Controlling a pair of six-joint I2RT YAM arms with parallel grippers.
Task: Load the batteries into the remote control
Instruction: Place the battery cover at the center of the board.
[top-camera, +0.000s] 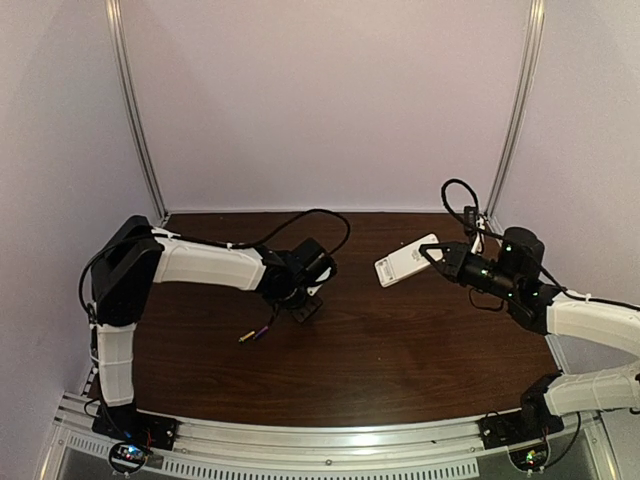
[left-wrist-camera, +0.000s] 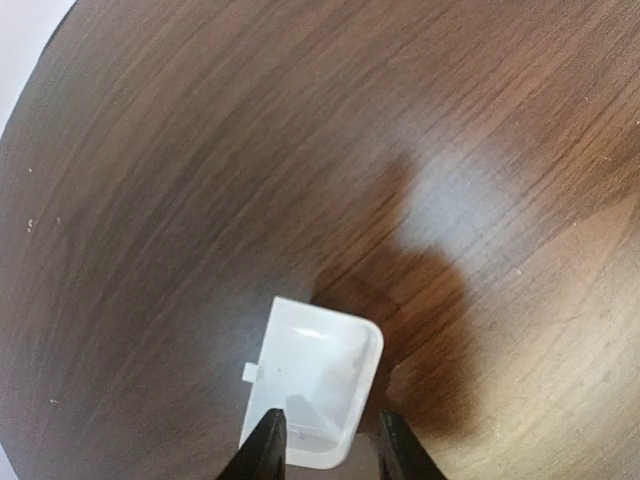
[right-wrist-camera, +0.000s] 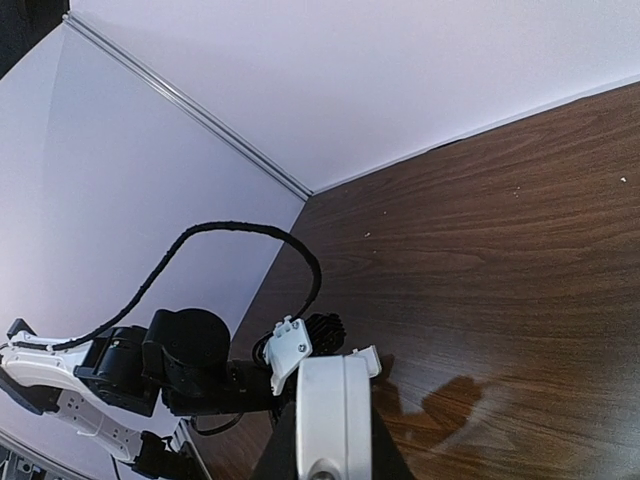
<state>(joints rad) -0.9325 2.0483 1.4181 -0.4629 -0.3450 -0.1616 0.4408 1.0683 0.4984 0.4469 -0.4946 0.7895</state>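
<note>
Right jaws, nearest the lens, hang above the dark brown wood-grain worktop (top-camera: 400, 370), clamped on one end of the small white rectangular remote control (top-camera: 405, 260), which is held clear of the surface. Left jaws stand slightly parted over a white plastic battery cover (left-wrist-camera: 315, 370) lying flat. Two slim batteries (top-camera: 257, 333), gold and dark, lie nearby.
</note>
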